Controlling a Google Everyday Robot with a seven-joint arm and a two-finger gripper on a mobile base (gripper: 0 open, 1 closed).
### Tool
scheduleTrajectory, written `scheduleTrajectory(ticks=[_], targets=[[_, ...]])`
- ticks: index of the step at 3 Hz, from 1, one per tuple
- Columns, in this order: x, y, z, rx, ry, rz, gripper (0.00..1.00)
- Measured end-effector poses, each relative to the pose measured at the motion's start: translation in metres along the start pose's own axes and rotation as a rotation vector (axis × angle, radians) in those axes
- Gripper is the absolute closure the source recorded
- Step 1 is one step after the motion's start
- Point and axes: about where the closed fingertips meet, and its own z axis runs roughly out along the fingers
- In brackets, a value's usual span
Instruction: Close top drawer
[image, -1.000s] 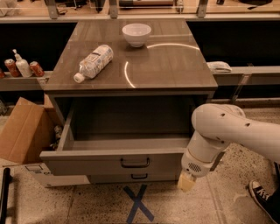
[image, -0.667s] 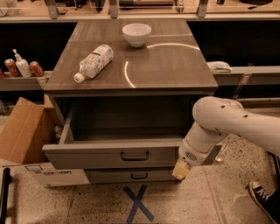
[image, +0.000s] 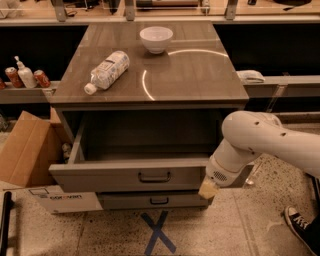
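At the cabinet (image: 200, 75) front, top drawer (image: 125, 176) open, hand (image: 208, 189) by its right end, grip unclear

The top drawer (image: 125, 176) looks smooth, matt grey. The cabinet top (image: 195, 75) is wood-grain with a glossy sheen. The bottle (image: 106, 70) is clear plastic, the bowl (image: 156, 39) glossy white. The gripper (image: 207, 189), at the drawer front's right end, looks matt tan.

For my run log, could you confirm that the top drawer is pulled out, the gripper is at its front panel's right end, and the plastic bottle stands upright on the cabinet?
Not quite: the camera view shows the plastic bottle lying on its side on the cabinet. The top drawer is indeed pulled out, with the gripper at its front panel's right end.
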Motion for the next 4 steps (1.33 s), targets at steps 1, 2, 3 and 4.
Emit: scheduleTrajectory(ticks=[1, 2, 3, 4], targets=[[-0.003, -0.016, -0.001, 0.045, -0.026, -0.024, 1.00], [-0.017, -0.052, -0.003, 0.129, -0.088, -0.078, 1.00], [-0.029, -0.076, -0.007, 0.184, -0.134, -0.113, 1.00], [-0.042, -0.098, -0.011, 0.231, -0.176, -0.146, 1.00]])
